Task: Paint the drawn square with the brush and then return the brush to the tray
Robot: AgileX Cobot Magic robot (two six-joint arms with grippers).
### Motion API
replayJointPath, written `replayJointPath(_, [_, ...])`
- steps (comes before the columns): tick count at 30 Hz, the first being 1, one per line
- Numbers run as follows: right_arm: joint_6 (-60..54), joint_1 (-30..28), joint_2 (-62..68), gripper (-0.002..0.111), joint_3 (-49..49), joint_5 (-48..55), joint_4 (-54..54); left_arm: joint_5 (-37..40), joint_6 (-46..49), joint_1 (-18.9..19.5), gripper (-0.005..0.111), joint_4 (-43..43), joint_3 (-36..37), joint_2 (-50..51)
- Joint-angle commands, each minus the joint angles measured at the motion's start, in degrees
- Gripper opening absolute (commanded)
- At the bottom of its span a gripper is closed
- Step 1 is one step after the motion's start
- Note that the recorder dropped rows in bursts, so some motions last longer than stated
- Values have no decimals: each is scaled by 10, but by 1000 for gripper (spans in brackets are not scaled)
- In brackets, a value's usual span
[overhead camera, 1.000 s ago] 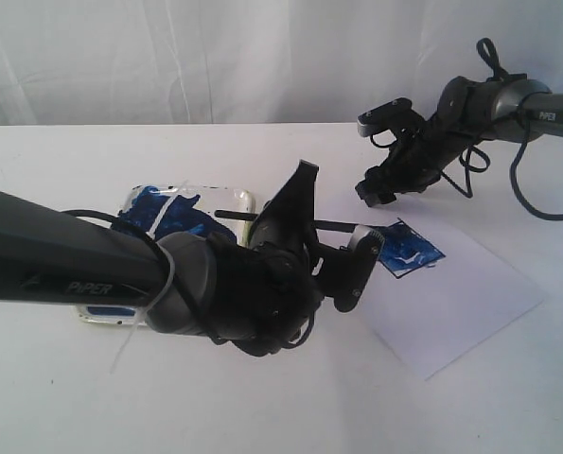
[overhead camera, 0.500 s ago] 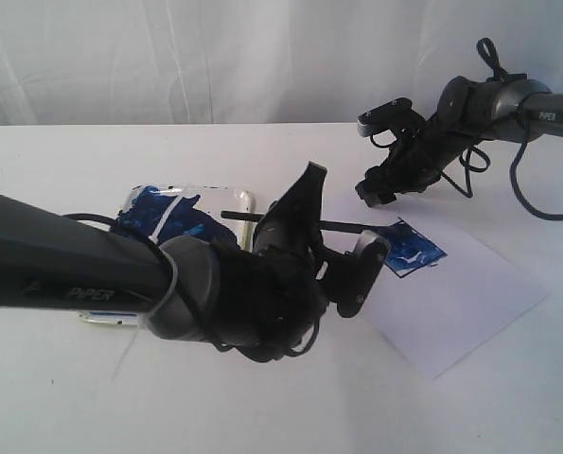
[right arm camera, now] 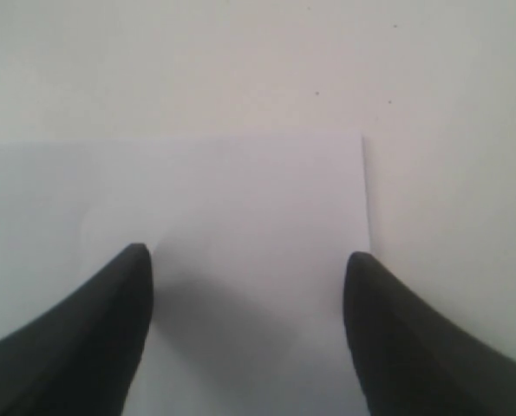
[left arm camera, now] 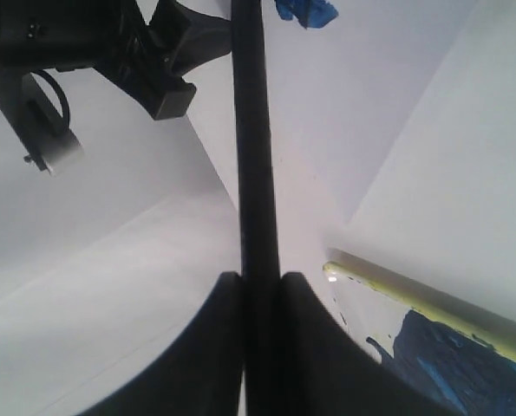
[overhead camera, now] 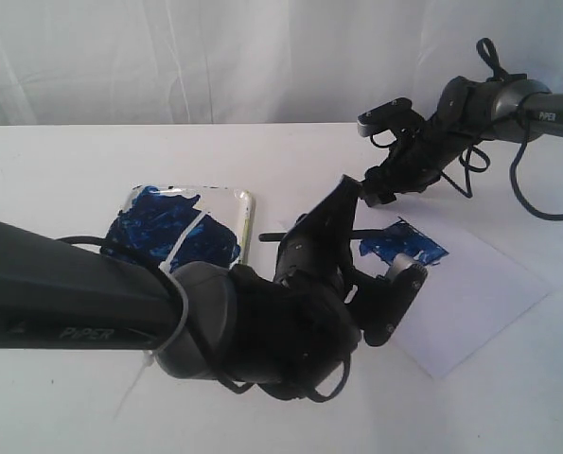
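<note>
The brush is a thin black stick lying level above the table; its tip end reaches the near-left edge of the drawn square, which is smeared with blue paint. My left gripper is shut on the brush shaft, between the tray and the square. The left wrist view shows the blue square beyond the shaft. The cream tray, smeared dark blue, lies left of the paper. My right gripper hangs open over the paper's far corner, holding nothing.
The white paper sheet lies at an angle on the white table, to the right of the tray rim. My left arm's bulky forearm crosses the front left. A white curtain closes off the back.
My left gripper has moved right and toward the front with the brush, away from the tray and closer to the blue square. The right arm has not moved.
</note>
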Motion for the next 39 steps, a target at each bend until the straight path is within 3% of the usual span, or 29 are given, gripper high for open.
replayJointPath(1, [-9, 0, 25, 60, 12, 19, -40, 2, 9, -25, 0, -20, 5, -7])
replayJointPath(8, [-9, 0, 25, 60, 12, 19, -40, 15, 9, -30, 0, -39, 8, -8])
replayJointPath(11, [-9, 0, 25, 60, 12, 17, -40, -29, -14, -30, 0, -37, 34, -30])
replayJointPath(20, [-9, 0, 25, 60, 12, 19, -40, -53, -41, -30, 0, -24, 76, -74])
replayJointPath(27, [-9, 0, 25, 60, 12, 20, -40, 1, -41, -29, 0, -28, 79, -74])
replayJointPath(39, [-9, 0, 25, 60, 12, 20, -40, 8, -41, -29, 0, -25, 78, -74])
